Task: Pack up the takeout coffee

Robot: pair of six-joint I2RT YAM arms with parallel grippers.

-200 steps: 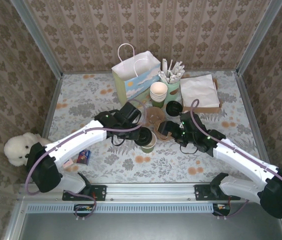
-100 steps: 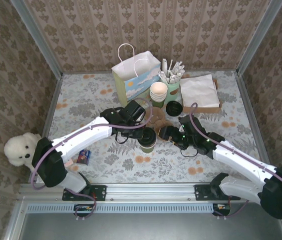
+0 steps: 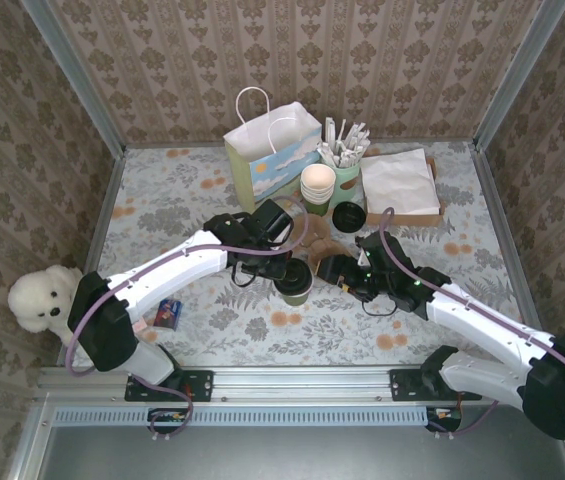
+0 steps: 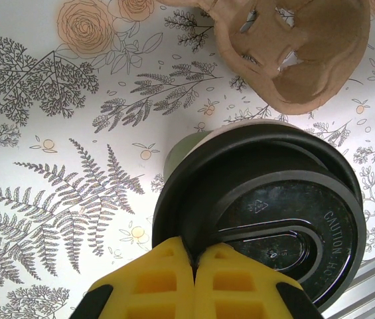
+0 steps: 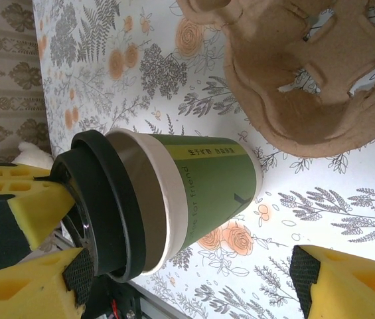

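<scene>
While the still unlidded green cup (image 3: pixel 297 287) stands on the surface (image 3: pixel 162 200) just beside the pulp carrier tray (image 3: pixel 319 243), not yet seated in it, left hand (image 4: pixel 194 258) pinches its black lid (image 4: pixel 287 219), jaws fully closed, right hand (image 5: pixel 190 274) gapes wide astride it, empty; lidding, seating and bagging apparently remain.

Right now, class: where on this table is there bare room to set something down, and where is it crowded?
Bare cloth lies back-left, between the bag and the left wall, and front-centre, between the cup and the rail. Crowded: mid-table round the carrier and cup, and back-right by the napkins.
</scene>
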